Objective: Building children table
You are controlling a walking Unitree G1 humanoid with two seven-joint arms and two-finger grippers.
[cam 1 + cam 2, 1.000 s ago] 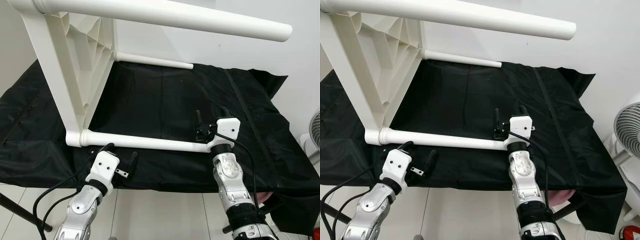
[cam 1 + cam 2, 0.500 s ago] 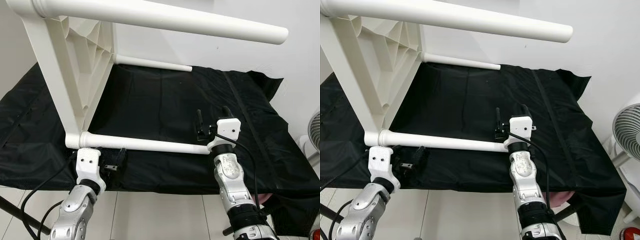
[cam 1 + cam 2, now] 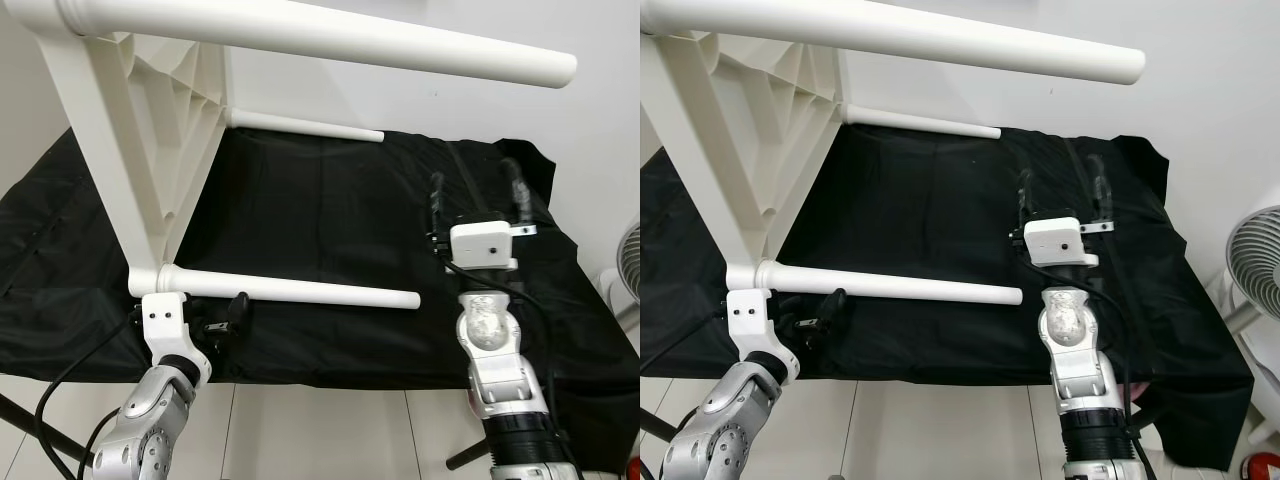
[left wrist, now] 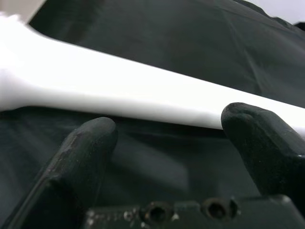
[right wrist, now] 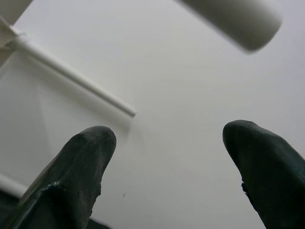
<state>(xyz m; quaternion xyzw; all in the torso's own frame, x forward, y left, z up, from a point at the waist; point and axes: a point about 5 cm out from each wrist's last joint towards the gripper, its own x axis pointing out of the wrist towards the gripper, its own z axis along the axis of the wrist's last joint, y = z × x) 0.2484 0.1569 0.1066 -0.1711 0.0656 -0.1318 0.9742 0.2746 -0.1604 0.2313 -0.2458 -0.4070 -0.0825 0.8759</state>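
White plastic children's table lies on its side on the black-covered desk, four legs visibly fitted. Left gripper open beneath the near leg; right gripper open, raised clear. Assembly appears nearly complete.

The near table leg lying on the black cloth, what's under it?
Under the near table leg lies the black cloth, with the left end effector beside its joint. What the cloth covers is hidden.
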